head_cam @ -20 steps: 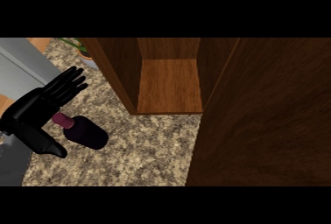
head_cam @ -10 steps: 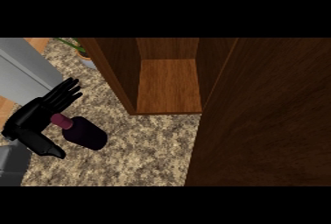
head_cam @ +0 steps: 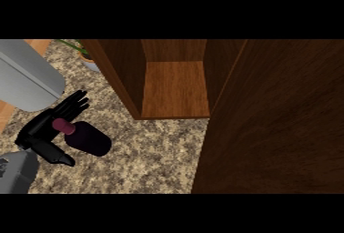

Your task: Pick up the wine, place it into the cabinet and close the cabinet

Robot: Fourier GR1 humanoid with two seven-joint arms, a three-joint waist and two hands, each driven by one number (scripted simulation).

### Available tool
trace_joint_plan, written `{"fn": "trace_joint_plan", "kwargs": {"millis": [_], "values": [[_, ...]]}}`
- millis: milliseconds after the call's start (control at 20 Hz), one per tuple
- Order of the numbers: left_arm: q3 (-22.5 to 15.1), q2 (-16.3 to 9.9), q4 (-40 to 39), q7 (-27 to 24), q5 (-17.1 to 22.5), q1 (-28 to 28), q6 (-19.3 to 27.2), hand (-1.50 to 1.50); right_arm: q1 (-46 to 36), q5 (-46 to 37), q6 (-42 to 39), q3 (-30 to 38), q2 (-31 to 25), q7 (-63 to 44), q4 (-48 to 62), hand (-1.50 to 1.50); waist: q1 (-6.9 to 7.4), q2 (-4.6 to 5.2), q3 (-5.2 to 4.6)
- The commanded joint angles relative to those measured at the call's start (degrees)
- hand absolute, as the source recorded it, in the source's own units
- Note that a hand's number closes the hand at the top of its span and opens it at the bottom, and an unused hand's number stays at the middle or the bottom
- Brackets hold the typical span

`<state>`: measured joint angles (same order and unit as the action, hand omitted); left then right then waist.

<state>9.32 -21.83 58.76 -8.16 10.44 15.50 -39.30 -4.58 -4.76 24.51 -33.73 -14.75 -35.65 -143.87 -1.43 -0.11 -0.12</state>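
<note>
Since the earlier frames my left hand (head_cam: 46,132) has slid down and toward the lower left edge of the head view, while the wine bottle (head_cam: 86,138) has stayed in the same place on the worktop (head_cam: 144,154). The large grey object at the upper left has shifted too.

Biggest thing I see is the open cabinet door (head_cam: 275,123), a dark wooden slab filling the whole right side of the view from top to bottom. Next is the cabinet (head_cam: 171,86) itself, standing open just left of the door, its lighter wooden shelf bare and its dark side wall facing the hand. The speckled stone worktop spreads below and to the left of it. A large grey rounded object (head_cam: 27,75) sits at the upper left, and beside it, against the cabinet's far corner, I can make out part of a potted plant (head_cam: 84,54).

The wine bottle stands upright on the worktop at the lower left, well apart from the cabinet opening, its dark body pointing toward the lower right and its reddish neck tucked against my hand. The left hand is beside the neck, fingers stretched out fairly straight toward the upper right and the thumb pointing down to the lower right, so I read it as not clasped around the bottle. Its grey forearm (head_cam: 17,173) enters at the bottom left corner.
</note>
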Motion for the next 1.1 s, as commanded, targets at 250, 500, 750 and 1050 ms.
{"fn": "trace_joint_plan", "kwargs": {"millis": [250, 500, 750, 1050], "values": [[-0.1, -0.8, -12.9, -12.7, -7.3, 2.5, 0.8, -1.5, 1.4, -4.3, 0.8, -0.9, -4.1, -5.5, -13.3, -1.5, -0.36, 0.05, -0.03], [-0.7, 0.0, -20.3, -12.2, -8.2, 7.6, -1.2, -1.5, 1.1, -8.7, 2.9, -5.3, -3.1, -4.9, -11.2, -1.5, -0.47, -0.08, -0.04], [-1.5, 0.0, -27.4, -15.9, -9.5, 8.1, -4.8, -1.5, 2.7, -4.2, 1.8, -2.9, -5.0, -1.7, -11.1, -1.5, -0.22, 0.08, 0.01], [-2.6, 1.7, -33.7, -20.5, -12.3, 10.6, -3.2, -1.5, 3.1, -5.5, 3.5, -4.8, -4.6, 0.0, -8.9, -1.5, -0.41, 0.21, -0.03]]}}
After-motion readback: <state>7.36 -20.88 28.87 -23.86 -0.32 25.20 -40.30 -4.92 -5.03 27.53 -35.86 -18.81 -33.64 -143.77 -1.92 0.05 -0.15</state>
